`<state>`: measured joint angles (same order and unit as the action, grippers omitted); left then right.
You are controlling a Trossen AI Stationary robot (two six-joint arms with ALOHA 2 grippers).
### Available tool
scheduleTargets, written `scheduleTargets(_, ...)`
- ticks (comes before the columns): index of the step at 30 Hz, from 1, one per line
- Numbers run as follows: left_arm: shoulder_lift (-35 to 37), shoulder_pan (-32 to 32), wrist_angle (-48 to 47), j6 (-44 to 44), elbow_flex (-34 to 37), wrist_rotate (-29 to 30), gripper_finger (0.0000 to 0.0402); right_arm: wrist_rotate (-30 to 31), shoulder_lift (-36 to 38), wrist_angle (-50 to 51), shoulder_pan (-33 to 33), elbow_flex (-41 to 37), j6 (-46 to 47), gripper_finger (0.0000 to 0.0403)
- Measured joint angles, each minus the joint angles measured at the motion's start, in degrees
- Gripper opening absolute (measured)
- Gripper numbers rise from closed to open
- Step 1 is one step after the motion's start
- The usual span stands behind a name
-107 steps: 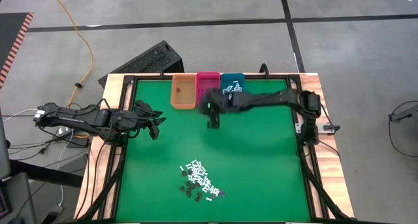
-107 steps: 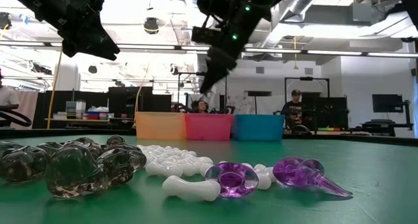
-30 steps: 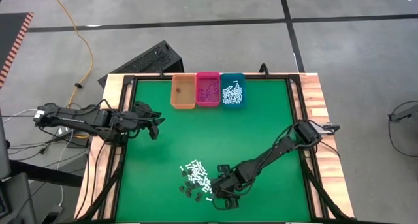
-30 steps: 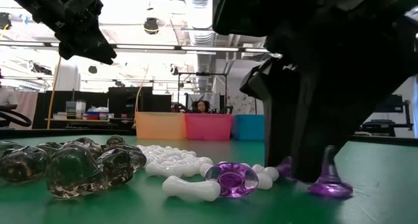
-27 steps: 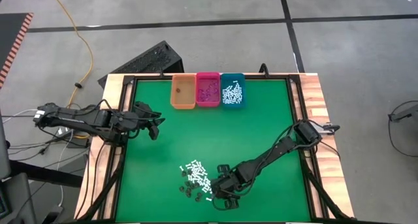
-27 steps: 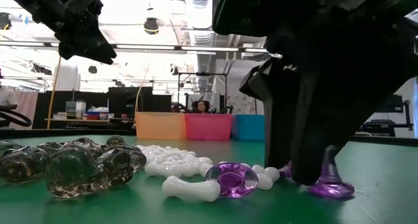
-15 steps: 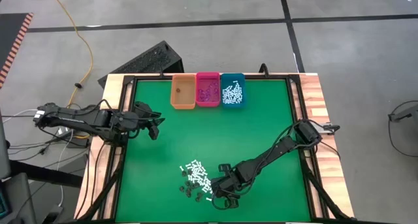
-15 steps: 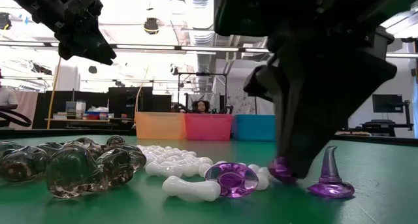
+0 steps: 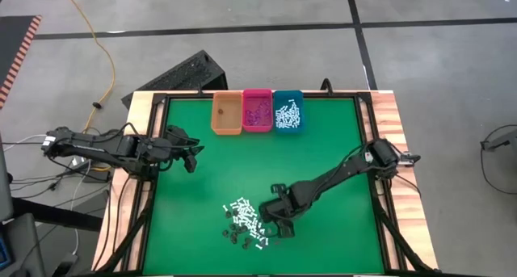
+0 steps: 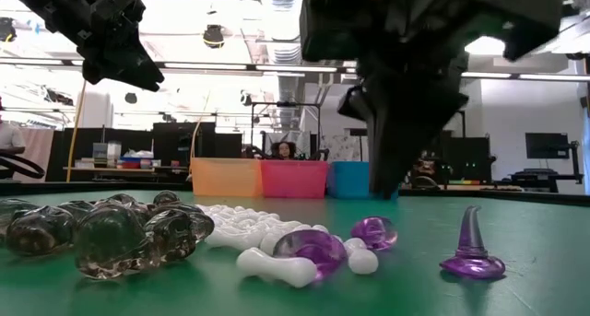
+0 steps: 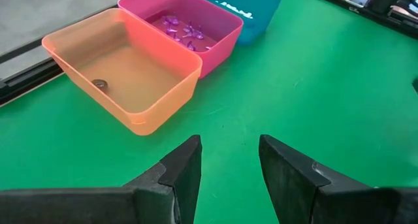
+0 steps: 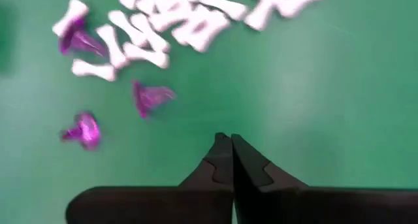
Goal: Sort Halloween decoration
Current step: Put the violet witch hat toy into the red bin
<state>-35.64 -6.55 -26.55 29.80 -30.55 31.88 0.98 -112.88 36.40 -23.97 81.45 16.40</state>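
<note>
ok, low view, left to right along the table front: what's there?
Dark clear pieces → white bone sticks → purple piece on a bone → round purple piece → upright purple witch hat.

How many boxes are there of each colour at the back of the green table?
orange box: 1
pink box: 1
teal box: 1
Total: 3 boxes
</note>
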Motion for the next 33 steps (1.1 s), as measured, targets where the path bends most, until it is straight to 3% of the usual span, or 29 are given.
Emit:
scheduleTargets(3, 0.0, 0.0, -0.1, 0.0, 0.0, 0.0, 0.0144, -2.3, 1.6, -0.5, 1.0, 0.0, -1.7, 0.0027)
scheduleTargets(7, 0.0, 0.0, -0.1, -0.1, 0.0, 0.0, 0.0144, -5.4, 2.3, -5.3, 0.1, 0.1, -1.7, 0.0086)
scheduleTargets(12, 0.0, 0.0, -0.1, -0.2, 0.0, 0.0, 0.0144, -4.3, 0.3, -8.6, -2.9, 0.1, -1.7, 0.0171)
scheduleTargets(16, 0.0, 0.0, -0.1, -0.2, 0.0, 0.0, 0.0144, -2.0, -1.2, -8.1, -4.1, 0.0, -1.1, 0.0209)
scheduleTargets(20, 0.0, 0.0, -0.1, -0.2, 0.0, 0.0, 0.0144, 0.7, -2.8, -8.5, -4.2, 0.2, 0.0, 0.021)
scheduleTargets(33, 0.0, 0.0, -0.1, -0.1, 0.0, 0.1, 0.0144, 0.6, -2.8, -11.5, -4.1, 0.1, 0.1, 0.0178)
